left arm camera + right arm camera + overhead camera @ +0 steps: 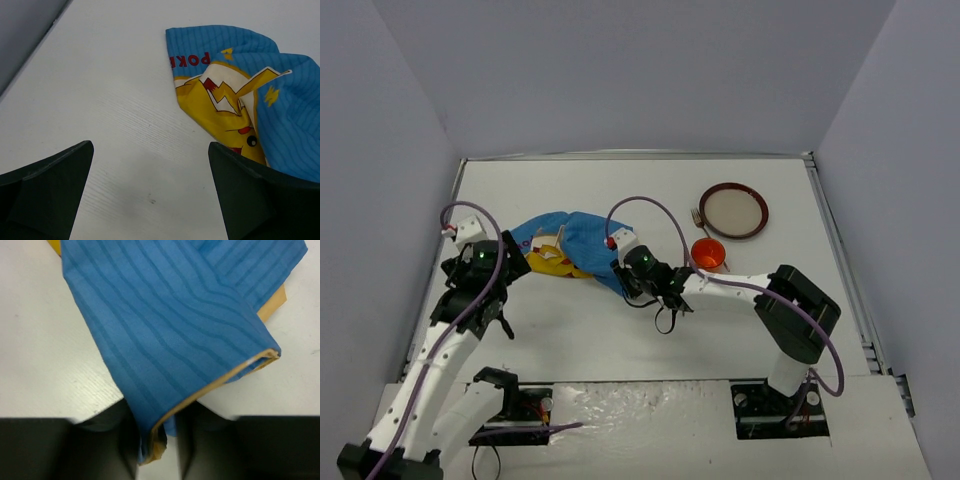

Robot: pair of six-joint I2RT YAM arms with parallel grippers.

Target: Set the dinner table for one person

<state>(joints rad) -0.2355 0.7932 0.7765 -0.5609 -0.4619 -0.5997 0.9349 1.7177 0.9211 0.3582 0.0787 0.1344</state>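
Note:
The blue placemat (582, 240) with a yellow cartoon figure lies crumpled and folded over on the white dinner table (570, 335), left of centre. My right gripper (624, 279) is at its near right corner. In the right wrist view the folded blue corner (165, 330) hangs between the jaws, resting against the left finger (107, 440), with a narrow gap to the right finger; the right gripper (157, 445) is slightly open. My left gripper (150, 190) is wide open over bare tabletop just left of the placemat (240, 85), holding nothing.
A brown-rimmed plate (732, 210) sits at the back right with a fork (699, 218) at its left edge. An orange cup (708, 253) stands just in front of the plate, close to my right forearm. Grey walls enclose the table.

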